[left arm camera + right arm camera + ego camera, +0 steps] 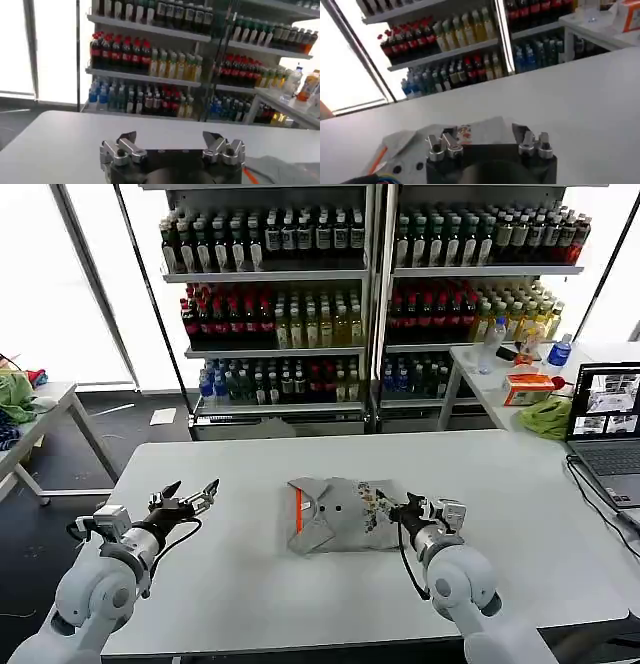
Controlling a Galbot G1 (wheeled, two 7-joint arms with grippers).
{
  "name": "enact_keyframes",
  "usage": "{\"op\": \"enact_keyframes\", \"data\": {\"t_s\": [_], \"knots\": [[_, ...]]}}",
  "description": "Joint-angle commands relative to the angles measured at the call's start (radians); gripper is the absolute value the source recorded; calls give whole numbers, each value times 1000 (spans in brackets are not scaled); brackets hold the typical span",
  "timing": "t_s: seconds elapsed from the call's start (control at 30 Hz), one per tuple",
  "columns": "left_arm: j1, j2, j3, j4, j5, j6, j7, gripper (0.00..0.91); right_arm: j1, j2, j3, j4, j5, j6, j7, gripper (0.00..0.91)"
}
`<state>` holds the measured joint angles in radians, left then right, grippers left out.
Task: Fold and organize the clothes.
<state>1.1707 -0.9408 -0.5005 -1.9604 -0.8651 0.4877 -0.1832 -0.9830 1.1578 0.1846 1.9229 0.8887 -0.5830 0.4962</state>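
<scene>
A folded grey T-shirt (340, 516) lies in the middle of the white table (250, 584), with an orange-red collar strip (298, 511) on its left side and a small multicoloured print (372, 502) near its right edge. My right gripper (393, 510) is open at that right edge; in the right wrist view the T-shirt (480, 129) lies just beyond the right gripper (485, 136), and nothing is pinched. My left gripper (190, 496) is open above bare table, well to the left of the shirt. In the left wrist view the left gripper (170, 141) holds nothing, and the T-shirt (282, 169) shows off to one side.
An open laptop (605, 419) with a cable stands at the table's right edge. A green cloth heap (548, 417) lies on the side table behind it. Bottle shelves (300, 294) fill the back. Another table (30, 424) with cloths is at far left.
</scene>
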Motion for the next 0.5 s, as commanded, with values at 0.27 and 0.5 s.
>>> {"op": "enact_keyframes", "data": {"t_s": [0.27, 0.5], "knots": [[12, -5, -4, -1, 2, 0, 2, 907, -32, -11, -38, -12, 209, -1, 78, 907], [19, -8, -11, -5, 2, -1, 3, 907, -24, 13, -40, -83, 201, 0, 70, 907]]}}
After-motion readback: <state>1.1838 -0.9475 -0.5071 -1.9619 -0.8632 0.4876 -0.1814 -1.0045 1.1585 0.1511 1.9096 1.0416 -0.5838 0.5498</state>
